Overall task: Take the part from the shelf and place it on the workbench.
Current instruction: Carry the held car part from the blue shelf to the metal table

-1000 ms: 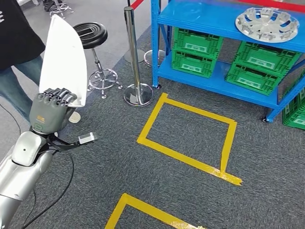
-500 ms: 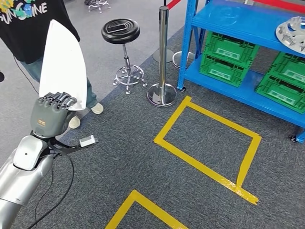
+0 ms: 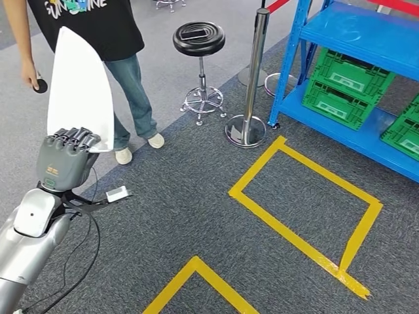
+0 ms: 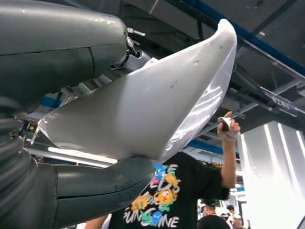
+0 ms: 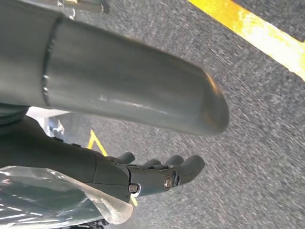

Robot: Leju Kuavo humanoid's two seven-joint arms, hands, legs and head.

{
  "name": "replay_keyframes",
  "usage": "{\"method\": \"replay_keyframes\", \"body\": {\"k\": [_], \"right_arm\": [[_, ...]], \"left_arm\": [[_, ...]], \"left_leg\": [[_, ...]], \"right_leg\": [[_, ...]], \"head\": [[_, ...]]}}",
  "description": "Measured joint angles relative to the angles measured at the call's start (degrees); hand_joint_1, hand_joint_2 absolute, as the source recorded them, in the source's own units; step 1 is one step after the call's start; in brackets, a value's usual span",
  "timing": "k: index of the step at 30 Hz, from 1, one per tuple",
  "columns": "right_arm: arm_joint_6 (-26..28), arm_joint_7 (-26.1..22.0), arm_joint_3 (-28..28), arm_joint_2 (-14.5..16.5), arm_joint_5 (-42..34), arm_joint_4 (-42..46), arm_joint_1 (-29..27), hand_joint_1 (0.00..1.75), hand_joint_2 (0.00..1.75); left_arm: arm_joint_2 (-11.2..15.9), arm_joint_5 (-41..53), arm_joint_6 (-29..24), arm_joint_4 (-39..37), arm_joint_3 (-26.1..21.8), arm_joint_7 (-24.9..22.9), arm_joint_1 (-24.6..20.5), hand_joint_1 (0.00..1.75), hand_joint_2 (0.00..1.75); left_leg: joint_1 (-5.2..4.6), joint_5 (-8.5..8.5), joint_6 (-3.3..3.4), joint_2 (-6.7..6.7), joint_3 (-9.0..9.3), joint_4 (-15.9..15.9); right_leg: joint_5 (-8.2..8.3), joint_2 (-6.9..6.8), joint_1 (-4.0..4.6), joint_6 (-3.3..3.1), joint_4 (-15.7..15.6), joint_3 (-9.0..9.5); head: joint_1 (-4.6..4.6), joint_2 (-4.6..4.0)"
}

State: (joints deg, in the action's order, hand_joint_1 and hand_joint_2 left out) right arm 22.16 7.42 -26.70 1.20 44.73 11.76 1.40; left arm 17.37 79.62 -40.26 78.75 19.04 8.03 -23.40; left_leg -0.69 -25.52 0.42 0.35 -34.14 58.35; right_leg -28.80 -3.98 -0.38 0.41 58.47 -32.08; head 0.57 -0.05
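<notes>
**Part in hand, workbench not yet reached**

Carrying looked to be the step in hand. In the head view, the left hand (image 3: pixel 67 157) was raised at the robot's left side with its fingers curled over the lower edge of the white part (image 3: pixel 79 85), which stood upright above the knuckles — a tall, curved, pointed panel. A person (image 3: pixel 106 46) stood just beyond it, near a black stool (image 3: pixel 199 39). The blue shelf (image 3: pixel 355 36), holding green crates (image 3: pixel 346 85), lay well apart to the right, past yellow tape (image 3: pixel 296 196) marked on the carpet. No workbench was visible, so the next move, by my judgement, called for walking or turning until it came into sight while keeping the panel steady.

From the left wrist camera, the part (image 4: pixel 144 109) sat clamped between the thick grey thumb and the hand's fingers (image 4: pixel 100 186), its glossy face reaching past them.

From the right wrist camera, the right hand (image 5: pixel 158 174) hung over the carpet — fingers loosely extended, holding nothing.
</notes>
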Motion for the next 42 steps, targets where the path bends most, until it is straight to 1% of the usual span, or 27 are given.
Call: {"method": "replay_keyframes", "body": {"k": [2, 3, 7, 10, 12, 15, 21, 24, 32, 42], "right_arm": [[-0.57, 0.03, 0.00, -0.02, 0.05, 0.00, 0.06, 0.00, 0.00], [-0.89, 0.03, 0.01, -0.03, 0.07, 0.00, 0.10, 0.00, 0.00], [-1.93, 0.03, 0.01, -0.07, 0.08, 0.00, 0.13, 0.00, 0.00], [-2.23, 0.03, 0.01, -0.07, 0.05, 0.00, 0.12, 0.00, 0.00], [-2.27, 0.03, 0.01, -0.08, 0.04, 0.00, 0.12, 0.00, 0.00], [-3.56, 0.02, 0.01, -0.08, -0.05, 0.00, 0.13, 0.00, 0.00], [-10.84, -0.10, 0.01, -0.07, -0.15, -0.12, 0.11, 0.00, 0.00], [-12.64, -0.07, 0.01, -0.06, 0.04, -0.15, 0.09, 0.00, 0.00], [-10.22, -1.29, -0.80, -0.06, -0.26, -0.15, -0.19, 0.00, 0.00], [-9.62, -1.83, -1.40, -0.06, -0.10, -0.15, -0.24, 0.00, 0.00]], "left_arm": [[-0.07, -0.26, 0.01, 0.00, 0.02, -0.10, -0.03, 1.75, 1.75], [-0.10, -0.40, 0.01, 0.00, 0.04, -0.12, -0.06, 1.75, 1.75], [-0.29, -0.69, 0.02, 0.00, 0.15, -0.14, -0.05, 1.75, 1.75], [-0.37, -0.81, 0.02, -0.01, 0.16, -0.14, -0.05, 1.75, 1.75], [-0.42, -0.84, 0.02, -0.01, 0.18, -0.14, -0.05, 1.75, 1.75], [-0.48, -1.01, 0.02, -0.02, 0.20, -0.09, -0.06, 1.75, 1.75], [-0.60, -2.61, 0.02, -0.57, 0.63, 0.76, -0.77, 1.75, 1.75], [-0.73, -2.95, 0.02, -1.05, 0.86, 1.10, -1.53, 1.75, 1.75], [-0.82, -3.36, 0.02, -1.34, 0.77, 1.18, -1.53, 1.75, 1.75], [-0.80, -3.81, 0.02, -1.33, 0.62, 1.37, -1.15, 1.75, 1.75]], "left_leg": [[0.11, 0.16, -0.32, -0.05, 0.18, -0.34], [0.09, 0.09, -0.27, -0.04, 0.16, -0.28], [-0.01, -0.19, 0.18, 0.10, -0.05, 0.20], [-0.05, -0.33, 0.40, 0.18, -0.30, 0.60], [-0.05, -0.39, 0.50, 0.20, -0.41, 0.82], [-0.05, -0.46, 0.60, 0.21, -0.51, 1.04], [-0.04, -0.60, 0.76, 0.22, -0.69, 1.44], [-0.04, -0.61, 0.75, 0.22, -0.90, 1.65], [-0.04, -0.61, 0.72, 0.24, -1.19, 1.84], [-0.04, -0.60, 0.71, 0.24, -1.19, 1.81]], "right_leg": [[0.02, 0.12, 0.10, -0.47, -0.24, 0.08], [0.16, 0.21, 0.08, -0.55, -0.35, 0.16], [0.30, 0.46, 0.00, -0.16, -0.42, 0.25], [0.36, 0.56, -0.09, 0.50, -0.39, 0.25], [0.32, 0.58, -0.11, 0.80, -0.33, 0.21], [0.27, 0.58, -0.11, 0.88, -0.15, 0.13], [0.12, 0.59, -0.11, 1.07, 0.29, -0.10], [0.09, 0.60, -0.11, 1.07, 0.60, -0.35], [0.06, 0.64, -0.11, 1.07, 0.89, -0.69], [0.06, 0.64, -0.11, 1.06, 0.88, -0.69]], "head": [[-0.08, -0.01], [-0.10, -0.01], [-0.12, 0.00], [-0.11, 0.01], [-0.11, 0.00], [-0.10, 0.01], [-0.09, 0.00], [-0.09, -0.01], [-0.09, 0.01], [-0.09, -0.01]]}}
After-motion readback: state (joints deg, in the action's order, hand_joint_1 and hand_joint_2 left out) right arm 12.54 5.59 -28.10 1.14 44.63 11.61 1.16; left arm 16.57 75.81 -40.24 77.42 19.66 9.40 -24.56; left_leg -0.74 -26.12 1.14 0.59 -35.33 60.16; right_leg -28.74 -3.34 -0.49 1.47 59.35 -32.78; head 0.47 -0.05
